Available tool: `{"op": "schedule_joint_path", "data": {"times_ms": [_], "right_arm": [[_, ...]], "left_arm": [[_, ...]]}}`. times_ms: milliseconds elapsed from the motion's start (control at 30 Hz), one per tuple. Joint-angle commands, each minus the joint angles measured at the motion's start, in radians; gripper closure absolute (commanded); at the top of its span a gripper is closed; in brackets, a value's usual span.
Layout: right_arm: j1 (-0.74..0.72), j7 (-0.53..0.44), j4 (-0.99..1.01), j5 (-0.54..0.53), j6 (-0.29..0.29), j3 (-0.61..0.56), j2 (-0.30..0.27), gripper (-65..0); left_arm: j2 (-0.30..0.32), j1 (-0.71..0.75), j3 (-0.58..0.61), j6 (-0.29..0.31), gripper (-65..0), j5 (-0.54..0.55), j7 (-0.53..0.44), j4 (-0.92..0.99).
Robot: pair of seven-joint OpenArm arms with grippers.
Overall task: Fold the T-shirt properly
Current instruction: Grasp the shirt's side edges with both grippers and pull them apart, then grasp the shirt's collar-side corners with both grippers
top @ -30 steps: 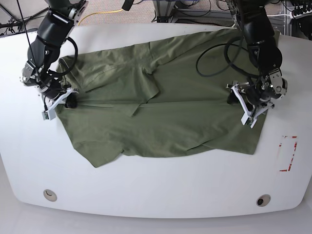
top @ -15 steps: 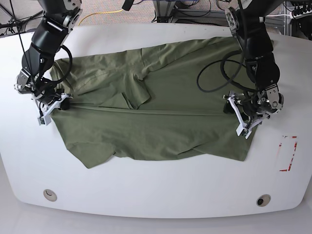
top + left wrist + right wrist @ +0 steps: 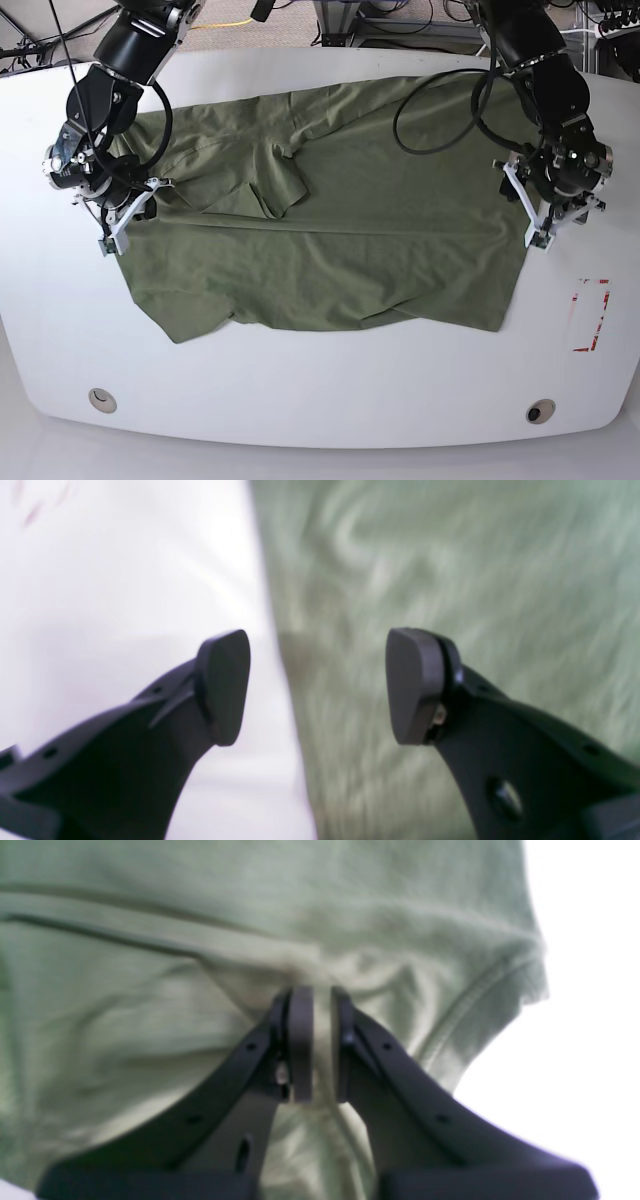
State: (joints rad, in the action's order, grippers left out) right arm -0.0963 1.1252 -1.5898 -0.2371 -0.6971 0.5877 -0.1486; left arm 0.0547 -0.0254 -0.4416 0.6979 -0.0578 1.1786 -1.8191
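Observation:
The olive-green T-shirt (image 3: 340,230) lies spread and wrinkled across the white table (image 3: 320,400). My right gripper (image 3: 125,216), at the shirt's left edge in the base view, is shut on a fold of the cloth. The right wrist view shows the jaws of this gripper (image 3: 315,1007) pinching the T-shirt (image 3: 150,965) near a hem. My left gripper (image 3: 540,225) is at the shirt's right edge. In the left wrist view it (image 3: 317,680) is open and empty, straddling the edge of the T-shirt (image 3: 475,555), and the picture is blurred.
A red-marked label (image 3: 590,315) lies on the table at the right. Two round fittings (image 3: 102,400) (image 3: 540,411) sit near the front edge. Cables, one of them yellow (image 3: 215,28), lie on the floor behind the table.
My left gripper has opened, let go of the shirt's right edge and moved right. My right gripper has shifted slightly right and up, still holding the cloth.

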Motion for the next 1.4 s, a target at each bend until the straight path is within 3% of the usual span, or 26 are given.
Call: {"op": "schedule_joint_path", "data": {"times_ms": [0,233,400,467,700,900,1367], "right_arm": [[0.023,0.017,-0.1,-0.008,-0.001,0.004,0.007,-6.3],[0.119,0.051,-0.222,-0.008,-0.001,0.002,0.065,-6.3],[0.171,0.051,-0.228,-0.008,-0.001,0.001,0.08,-6.3],[0.185,0.051,-0.228,-0.008,-0.001,0.001,0.088,-6.3],[0.198,0.051,-0.228,-0.011,-0.001,0.001,0.093,-6.3],[0.212,0.051,-0.228,-0.098,-0.001,-0.001,0.088,-6.3],[0.234,0.051,-0.228,-0.107,-0.001,-0.001,0.085,-6.3]], "left_arm": [[0.006,0.051,-0.006,0.0,-40.3,0.006,0.025,-0.101],[0.049,0.269,-0.043,0.0,-40.3,0.146,0.031,-0.178],[0.063,0.379,-0.231,0.0,-40.3,0.321,0.031,-0.181],[0.099,0.42,-0.285,0.0,-40.3,0.39,0.033,-0.179],[0.165,0.508,-0.311,0.0,-40.3,0.609,0.033,-0.173],[0.165,0.503,-0.342,0.0,-40.3,0.654,0.033,-0.095],[0.192,0.468,-0.362,0.0,-40.3,0.655,0.028,0.095]]}}
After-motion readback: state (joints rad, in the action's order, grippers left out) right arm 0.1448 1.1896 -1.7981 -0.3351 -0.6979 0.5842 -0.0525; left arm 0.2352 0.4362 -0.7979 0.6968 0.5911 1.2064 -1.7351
